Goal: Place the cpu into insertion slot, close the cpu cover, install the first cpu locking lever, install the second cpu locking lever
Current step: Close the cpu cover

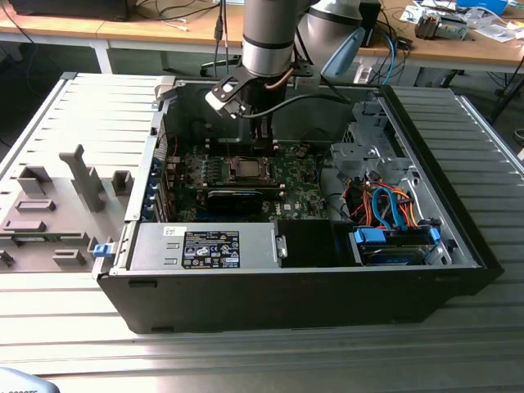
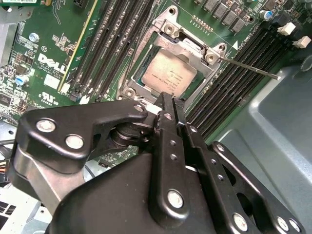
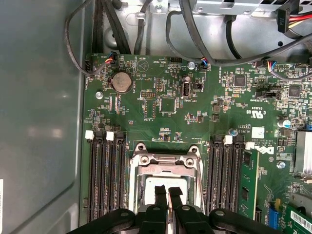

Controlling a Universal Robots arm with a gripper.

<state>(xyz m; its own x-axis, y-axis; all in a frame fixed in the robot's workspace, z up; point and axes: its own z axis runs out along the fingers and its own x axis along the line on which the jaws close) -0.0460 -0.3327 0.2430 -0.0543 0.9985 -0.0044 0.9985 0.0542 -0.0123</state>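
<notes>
While the cpu [image 2: 168, 75] is lying flat in the insertion slot [image 2: 129, 90], its silvery-grey top is showing through the square window of the cpu cover [image 2: 184, 44], which is resting down over it. In the first wrist view the chip [image 3: 163, 181] is sitting framed by that same metal plate [image 3: 165, 168]. One thin lever [image 2: 248, 68] is sticking out from a corner of the socket and reaching across the long black memory slots [image 2: 229, 92], not tucked against the frame.

The gripper [image 2: 168, 97] is hanging just over the socket, its two black fingers [image 3: 160, 195] drawn narrow with only a slit between them and nothing visibly gripped. In the first wrist view the tips [image 3: 168, 191] are overlapping the chip's edge.

Around the socket the green motherboard [image 3: 165, 105] is carrying a round coin battery [image 3: 121, 83] and black cables [image 3: 195, 29] are running along its far border.

In the exterior view the arm is reaching down into the open computer case [image 1: 458, 237], with the gripper [image 1: 262, 147] hovering right above the chip [image 1: 245, 169]; orange and blue cables [image 1: 393, 205] are bunching toward the exterior view's right, and a grey fixture tray [image 1: 57, 205] is lying to the exterior view's left.
</notes>
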